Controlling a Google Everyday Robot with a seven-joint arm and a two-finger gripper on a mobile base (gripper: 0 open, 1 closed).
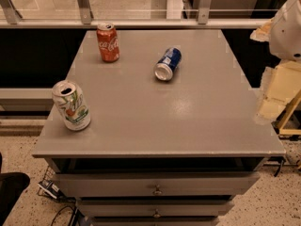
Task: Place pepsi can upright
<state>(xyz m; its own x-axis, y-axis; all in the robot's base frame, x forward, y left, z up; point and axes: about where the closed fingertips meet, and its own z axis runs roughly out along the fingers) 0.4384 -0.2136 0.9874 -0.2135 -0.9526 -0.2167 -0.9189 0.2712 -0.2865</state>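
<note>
The pepsi can [168, 63] is dark blue with white markings. It lies on its side on the far middle of the grey cabinet top [188, 121], with its silver end facing the front left. My gripper [272, 102] shows as pale cream parts at the right edge of the view, beyond the cabinet's right side. It is well to the right of the pepsi can and holds nothing that I can see. The white arm [289, 27] rises above it at the top right.
A red Coca-Cola can [108, 42] stands upright at the far left. A white and green can [72, 105] stands upright near the front left edge. Drawers [156, 185] sit below the top. A railing [141, 22] runs behind the cabinet.
</note>
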